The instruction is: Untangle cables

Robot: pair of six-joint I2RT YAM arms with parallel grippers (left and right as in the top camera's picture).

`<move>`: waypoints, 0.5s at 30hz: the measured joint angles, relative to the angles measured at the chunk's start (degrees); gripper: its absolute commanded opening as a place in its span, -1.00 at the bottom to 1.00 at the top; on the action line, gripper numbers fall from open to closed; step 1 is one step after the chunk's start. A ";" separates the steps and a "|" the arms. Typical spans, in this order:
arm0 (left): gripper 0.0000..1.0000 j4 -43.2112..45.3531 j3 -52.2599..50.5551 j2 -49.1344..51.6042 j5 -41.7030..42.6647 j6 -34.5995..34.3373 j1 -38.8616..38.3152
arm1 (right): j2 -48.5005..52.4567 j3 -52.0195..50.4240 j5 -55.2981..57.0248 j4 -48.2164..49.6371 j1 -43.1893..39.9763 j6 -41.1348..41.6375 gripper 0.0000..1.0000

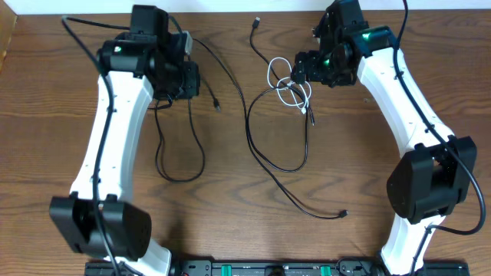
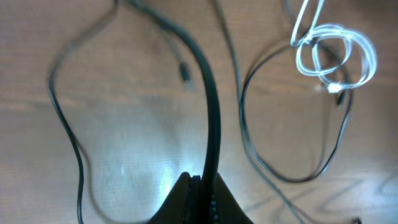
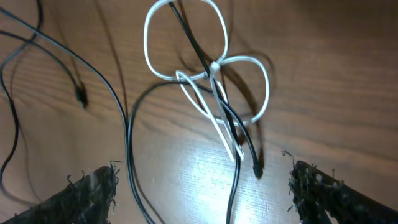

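Note:
Knotted loops of the white cable point(image 1: 290, 90) lie at the table's upper middle, tangled with a long black cable point(image 1: 265, 157) that ends in a plug point(image 1: 343, 214). My right gripper point(image 1: 298, 70) hovers open well above that knot. In the right wrist view its fingers point(image 3: 93, 193) stand wide apart on either side of the white cable point(image 3: 186, 50) and the black strands. My left gripper point(image 1: 186, 86) is shut on another black cable point(image 2: 211, 118), which runs up out of its jaws point(image 2: 198, 180). The white cable point(image 2: 336, 53) shows at the upper right of the left wrist view.
A black loop point(image 1: 180, 157) hangs down below the left gripper, with a small plug point(image 1: 217, 103) to its right. Another plug end point(image 1: 255, 23) lies at the top middle. Both arm bases stand at the front edge, and thick arm wires run along them.

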 measured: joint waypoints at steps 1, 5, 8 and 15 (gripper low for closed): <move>-0.85 -1.46 -0.09 0.74 0.00 -0.24 0.00 | 0.00 -0.02 0.04 0.83 0.24 0.07 0.76; -0.39 -3.98 -0.76 2.36 2.47 -0.61 -1.16 | 0.04 -0.04 -0.28 4.24 2.75 1.53 0.78; 0.96 1.07 -1.57 2.47 7.80 -0.87 -4.81 | 0.04 -0.04 -0.39 5.20 2.97 2.56 0.80; 0.97 7.93 1.57 2.75 11.61 -2.60 -4.37 | 0.44 -0.07 -1.38 8.37 6.49 3.58 0.76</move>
